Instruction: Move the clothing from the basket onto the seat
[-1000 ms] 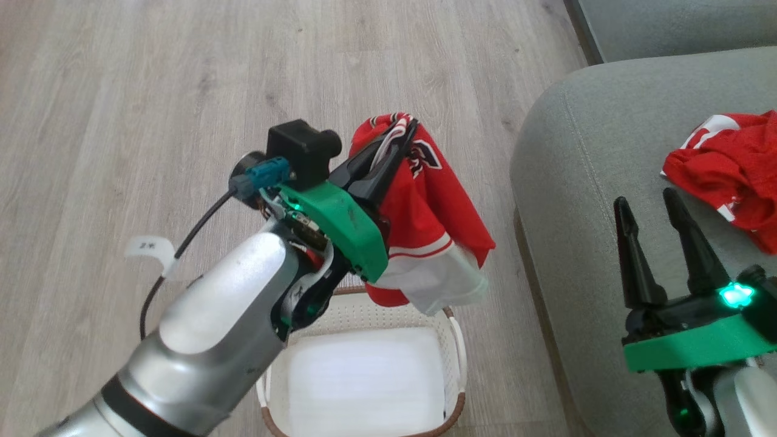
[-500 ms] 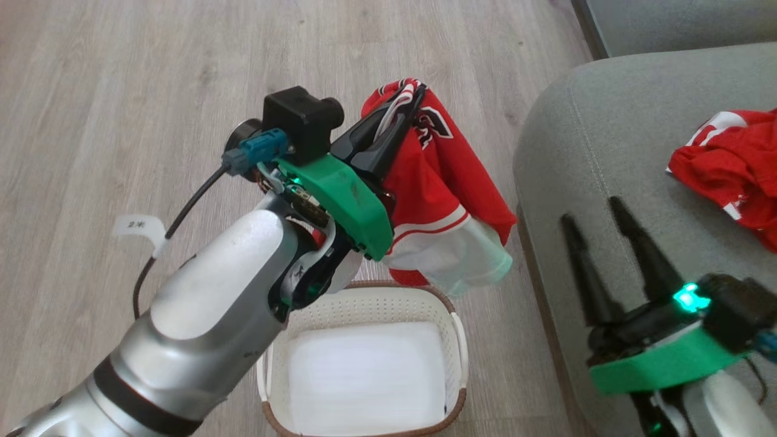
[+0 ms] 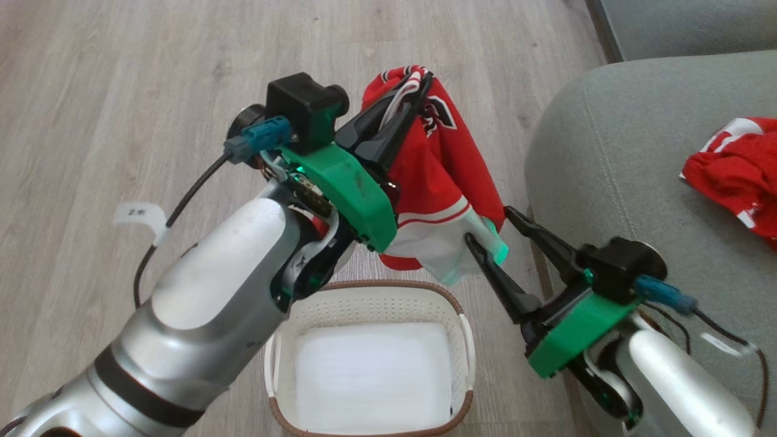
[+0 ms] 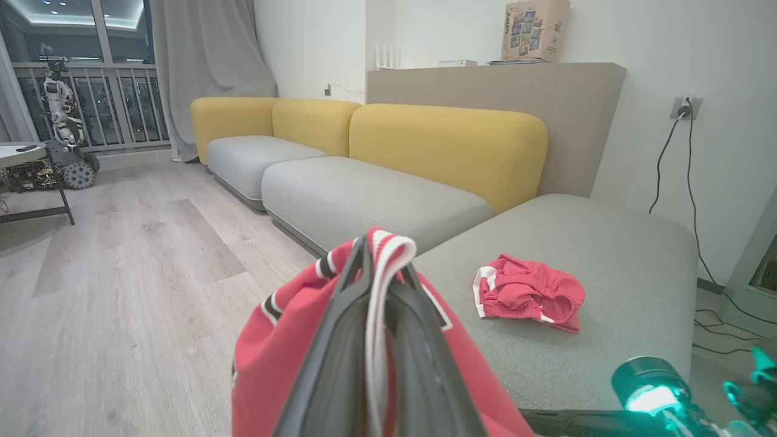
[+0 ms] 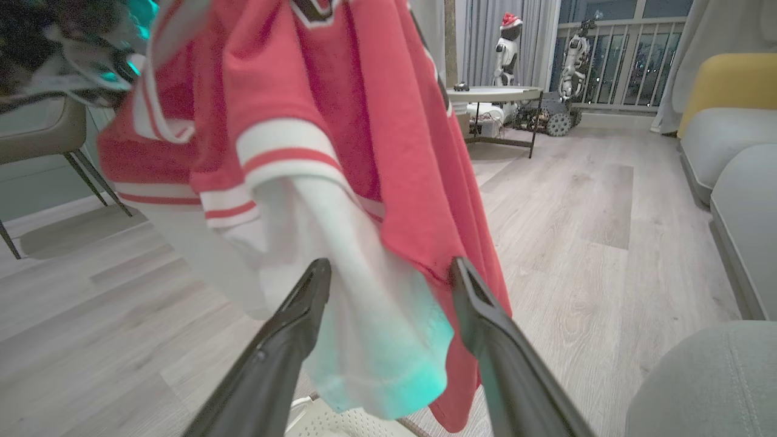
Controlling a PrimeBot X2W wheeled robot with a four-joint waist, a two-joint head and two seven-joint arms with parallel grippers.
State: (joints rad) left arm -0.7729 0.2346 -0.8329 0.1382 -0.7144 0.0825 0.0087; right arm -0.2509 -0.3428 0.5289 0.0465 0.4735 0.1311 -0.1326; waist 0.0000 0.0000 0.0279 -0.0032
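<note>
My left gripper (image 3: pixel 419 82) is shut on a red mesh garment (image 3: pixel 437 182), which hangs high above the empty cream basket (image 3: pixel 364 285). Looking along its fingers, the left gripper (image 4: pixel 382 261) pinches the white-striped edge of that garment (image 4: pixel 285 340). My right gripper (image 3: pixel 487 224) is open, and the garment's lower white hem hangs between its fingers. From the right wrist, that gripper (image 5: pixel 390 264) straddles the white panel of the garment (image 5: pixel 340 91). A second red garment (image 3: pixel 734 173) lies crumpled on the grey seat (image 3: pixel 607 182), to the right.
Wooden floor (image 3: pixel 121 91) surrounds the basket. Behind the seat (image 4: pixel 607 255) are more grey cushions with yellow backs (image 4: pixel 449 145). A low table (image 5: pixel 495 94) with small robot figures stands across the room. A chair leg (image 5: pixel 97 182) shows at the left.
My right gripper has swung left from over the seat to the hanging hem, still open. The left gripper has kept its hold and lifted the garment a little higher.
</note>
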